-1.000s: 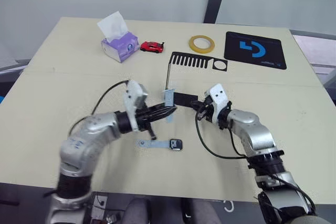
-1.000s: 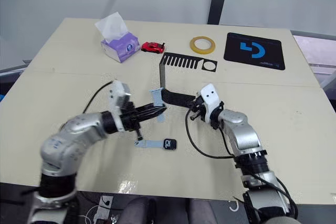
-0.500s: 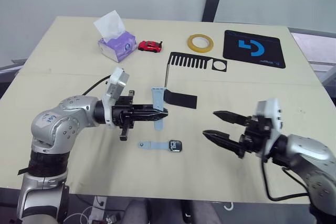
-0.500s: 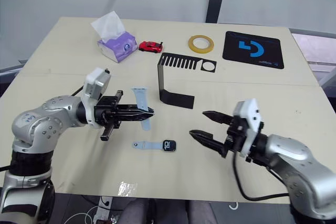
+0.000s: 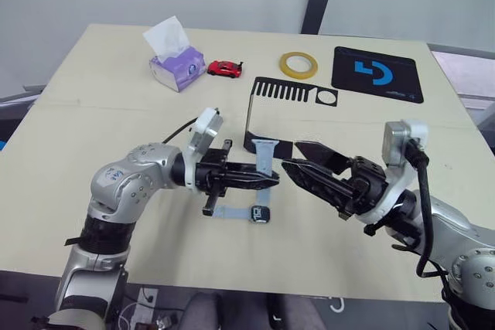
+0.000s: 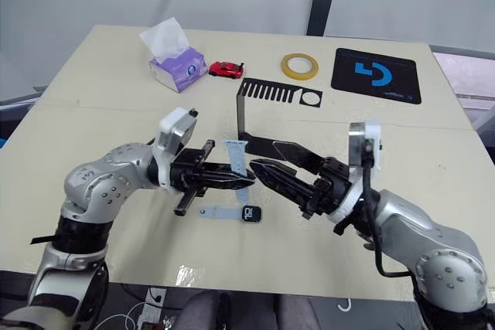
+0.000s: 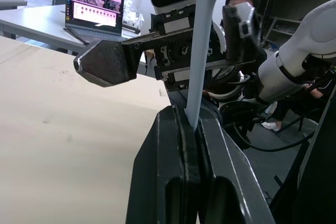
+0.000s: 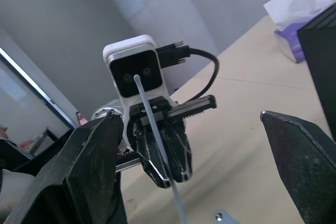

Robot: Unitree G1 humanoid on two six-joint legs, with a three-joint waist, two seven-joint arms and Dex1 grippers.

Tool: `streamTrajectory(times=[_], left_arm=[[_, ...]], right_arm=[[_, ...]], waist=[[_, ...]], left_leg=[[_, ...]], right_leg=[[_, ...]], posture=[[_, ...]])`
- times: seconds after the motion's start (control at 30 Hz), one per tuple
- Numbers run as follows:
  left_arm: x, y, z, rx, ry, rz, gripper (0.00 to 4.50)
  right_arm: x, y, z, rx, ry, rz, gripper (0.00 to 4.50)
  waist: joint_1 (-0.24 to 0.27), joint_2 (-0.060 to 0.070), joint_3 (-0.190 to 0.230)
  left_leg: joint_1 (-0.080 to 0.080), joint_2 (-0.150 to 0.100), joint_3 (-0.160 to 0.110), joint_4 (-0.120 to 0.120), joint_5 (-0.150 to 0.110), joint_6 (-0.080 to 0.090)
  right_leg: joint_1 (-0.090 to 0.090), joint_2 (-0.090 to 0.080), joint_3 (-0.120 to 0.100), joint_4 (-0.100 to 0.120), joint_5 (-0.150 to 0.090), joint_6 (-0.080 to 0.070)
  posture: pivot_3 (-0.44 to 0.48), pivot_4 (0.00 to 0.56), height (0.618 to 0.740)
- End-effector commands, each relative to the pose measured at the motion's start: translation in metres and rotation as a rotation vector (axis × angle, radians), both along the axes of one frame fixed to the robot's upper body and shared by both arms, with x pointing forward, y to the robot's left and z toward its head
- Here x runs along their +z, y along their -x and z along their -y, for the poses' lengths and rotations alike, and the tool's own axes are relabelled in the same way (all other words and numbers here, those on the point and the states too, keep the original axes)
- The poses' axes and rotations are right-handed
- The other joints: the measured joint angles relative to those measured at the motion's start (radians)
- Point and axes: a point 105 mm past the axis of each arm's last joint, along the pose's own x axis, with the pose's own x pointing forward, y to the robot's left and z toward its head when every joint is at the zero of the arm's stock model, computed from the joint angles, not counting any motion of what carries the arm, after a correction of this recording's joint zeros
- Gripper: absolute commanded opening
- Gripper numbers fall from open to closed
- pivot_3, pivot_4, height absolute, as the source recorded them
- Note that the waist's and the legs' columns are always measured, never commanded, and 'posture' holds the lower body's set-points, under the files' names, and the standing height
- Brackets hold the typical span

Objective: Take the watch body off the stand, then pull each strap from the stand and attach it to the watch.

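A narrow pale grey-blue flexible strap (image 5: 265, 155) is being pinched upright in the closed left gripper (image 5: 268, 180), near the thin black bent-sheet stand (image 5: 267, 106). The right gripper (image 5: 298, 161) is being held agape beside it. On the table, the small dark-screened watch body (image 5: 259, 213) is lying with its first strap (image 5: 230, 212) seemingly attached; aligning the second is probably being prepared.

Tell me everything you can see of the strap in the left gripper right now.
The strap is a narrow, flat, pale grey-blue band that looks like soft rubber, with a thicker rounded end uppermost. It stands nearly upright above the table, its middle part pinched between the shut fingers of the left gripper. It is off the stand. The right gripper, fingers open, faces it close by without touching it.
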Motion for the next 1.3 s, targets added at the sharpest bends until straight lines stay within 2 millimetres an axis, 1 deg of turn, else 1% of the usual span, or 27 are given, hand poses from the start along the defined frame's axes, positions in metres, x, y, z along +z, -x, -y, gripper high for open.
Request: streamTrajectory(times=[0.03, 0.13, 0.23, 0.3, 0.47, 0.7, 1.07, 1.1, 1.13, 1.3], left_arm=[[0.008, 0.003, 0.008, -0.016, 0.021, 0.025, 0.00], [0.008, 0.003, 0.011, -0.018, 0.022, 0.025, 0.00], [0.009, 0.001, 0.013, -0.007, 0.023, 0.021, 0.00], [0.009, 0.000, 0.014, -0.007, 0.023, 0.019, 0.00], [0.007, 0.004, 0.015, -0.020, 0.016, 0.016, 0.00], [0.007, 0.002, 0.015, -0.007, 0.019, 0.006, 0.00], [0.007, 0.004, 0.018, -0.002, 0.032, -0.008, 0.00], [0.007, 0.004, 0.018, -0.003, 0.032, -0.008, 0.00], [0.007, 0.004, 0.019, -0.003, 0.032, -0.009, 0.00], [0.006, 0.005, 0.020, -0.005, 0.029, -0.010, 0.00]], right_arm=[[0.005, -0.002, -0.005, -0.011, -0.016, 0.026, 4.47], [0.004, -0.004, -0.007, -0.020, -0.018, 0.032, 4.47], [0.005, -0.003, -0.011, 0.005, -0.012, 0.049, 3.76], [0.005, -0.002, -0.014, 0.019, -0.002, 0.056, 2.93], [0.007, -0.003, -0.017, 0.022, -0.006, 0.070, 2.93], [0.011, -0.003, -0.017, 0.023, -0.009, 0.097, 2.93], [0.010, -0.002, -0.016, 0.014, -0.002, 0.106, 2.93], [0.010, -0.002, -0.016, 0.015, -0.003, 0.106, 2.66], [0.010, -0.002, -0.016, 0.015, -0.003, 0.106, 2.50], [0.012, -0.002, -0.016, 0.010, -0.008, 0.109, 2.50]], waist=[[0.000, 0.000, 0.000], [0.000, 0.000, 0.000], [0.000, 0.000, 0.000], [0.000, 0.000, 0.000], [0.000, 0.000, 0.000], [0.000, 0.000, 0.000], [0.000, 0.000, 0.000], [0.000, 0.000, 0.000], [0.000, 0.000, 0.000], [0.000, 0.000, 0.000]], left_leg=[[0.000, 0.000, 0.000, 0.000, 0.000, 0.000], [0.000, 0.000, 0.000, 0.000, 0.000, 0.000], [0.000, 0.000, 0.000, 0.000, 0.000, 0.000], [0.000, 0.000, 0.000, 0.000, 0.000, 0.000], [0.000, 0.000, 0.000, 0.000, 0.000, 0.000], [0.000, 0.000, 0.000, 0.000, 0.000, 0.000], [0.000, 0.000, 0.000, 0.000, 0.000, 0.000], [0.000, 0.000, 0.000, 0.000, 0.000, 0.000], [0.000, 0.000, 0.000, 0.000, 0.000, 0.000], [0.000, 0.000, 0.000, 0.000, 0.000, 0.000]], right_leg=[[0.000, 0.000, 0.000, 0.000, 0.000, 0.000], [0.000, 0.000, 0.000, 0.000, 0.000, 0.000], [0.000, 0.000, 0.000, 0.000, 0.000, 0.000], [0.000, 0.000, 0.000, 0.000, 0.000, 0.000], [0.000, 0.000, 0.000, 0.001, 0.000, 0.000], [0.000, 0.000, 0.000, 0.001, 0.000, 0.000], [0.000, 0.000, 0.000, 0.001, 0.000, 0.000], [0.000, 0.000, 0.000, 0.001, 0.000, 0.000], [0.000, 0.000, 0.000, 0.001, 0.000, 0.000], [0.000, 0.000, 0.000, 0.001, 0.000, 0.000]], posture=[[0.000, 0.150, 0.738], [0.000, 0.150, 0.738], [0.000, 0.150, 0.738], [0.000, 0.150, 0.738], [0.000, 0.150, 0.738], [0.000, 0.150, 0.738], [0.000, 0.150, 0.738], [0.000, 0.150, 0.738], [0.000, 0.150, 0.738], [0.000, 0.150, 0.738]])
